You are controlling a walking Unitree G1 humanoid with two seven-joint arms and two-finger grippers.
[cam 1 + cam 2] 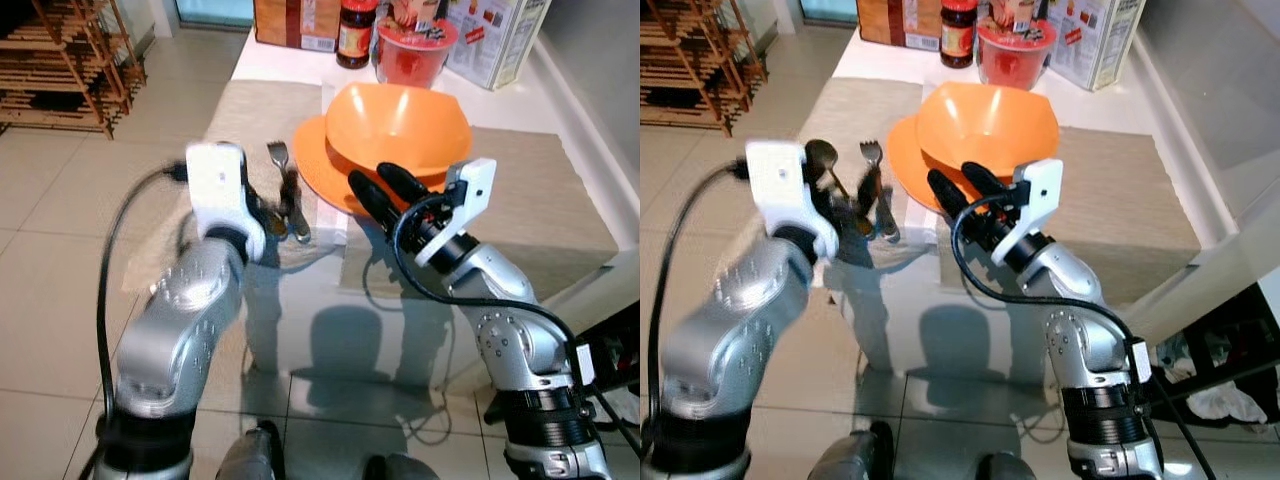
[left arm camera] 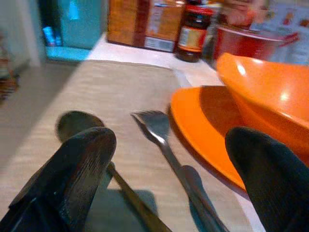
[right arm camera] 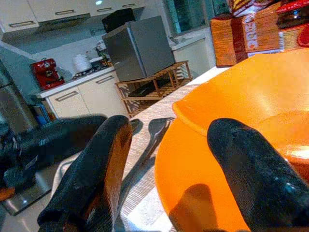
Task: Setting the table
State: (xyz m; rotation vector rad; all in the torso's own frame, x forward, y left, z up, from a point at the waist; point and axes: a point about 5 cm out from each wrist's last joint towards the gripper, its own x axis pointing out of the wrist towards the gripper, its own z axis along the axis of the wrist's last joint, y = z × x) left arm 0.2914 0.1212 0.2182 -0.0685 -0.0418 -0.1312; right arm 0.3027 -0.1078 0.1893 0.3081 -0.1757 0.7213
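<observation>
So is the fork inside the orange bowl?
No, the fork lies on the placemat beside the orange plate, next to the spoon, while the orange bowl sits on the plate.

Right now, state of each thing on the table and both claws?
Orange bowl: upright, empty, sitting on the plate.
Orange plate: flat on the placemat, under the bowl.
Fork: lying flat beside the plate.
Spoon: lying flat, beside the fork.
Left claw: open, over the cutlery handles, gripping nothing.
Right claw: open, at the plate's near rim.
Jar: upright, lid on.
</observation>
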